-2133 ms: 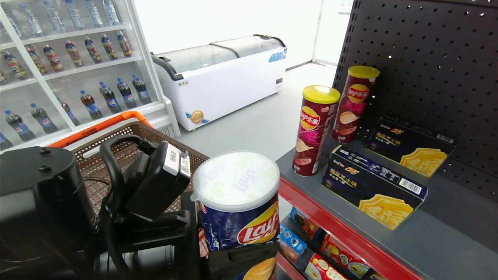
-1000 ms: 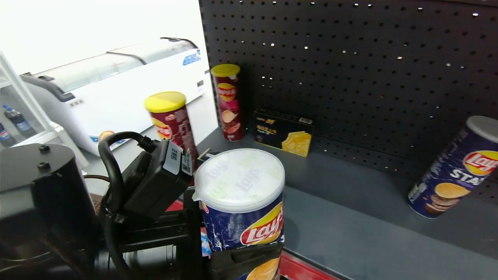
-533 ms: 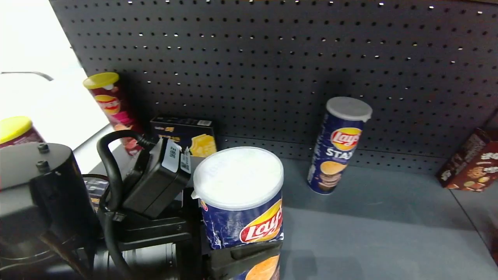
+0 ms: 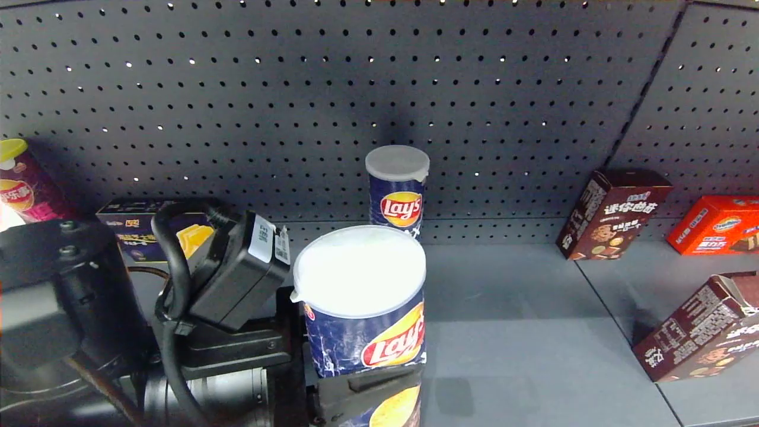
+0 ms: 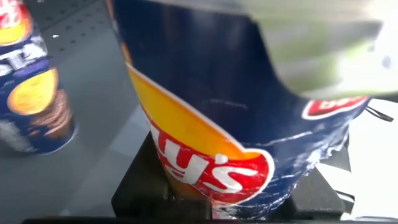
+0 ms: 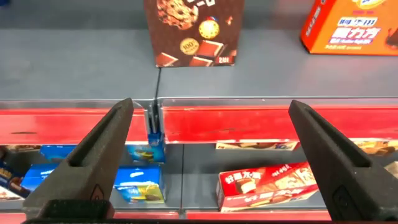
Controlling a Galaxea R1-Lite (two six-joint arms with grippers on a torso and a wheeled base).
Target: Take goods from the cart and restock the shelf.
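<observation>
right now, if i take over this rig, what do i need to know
Left tool: shut on a blue chips can, held upright in front of the shelf.
Right tool: open, empty, facing the shelf's red front edge below a brown cookie box.
On the shelf: a matching can stands upright at the back by the pegboard, with bare space in front of it.
Done: one can picked and at the shelf.
Left: set it down, probably near its match, release, then fetch more goods.

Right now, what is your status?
Left gripper, jaws shut on chips can. Right gripper, jaws open, empty. Second can upright at shelf back, behind held one.
</observation>
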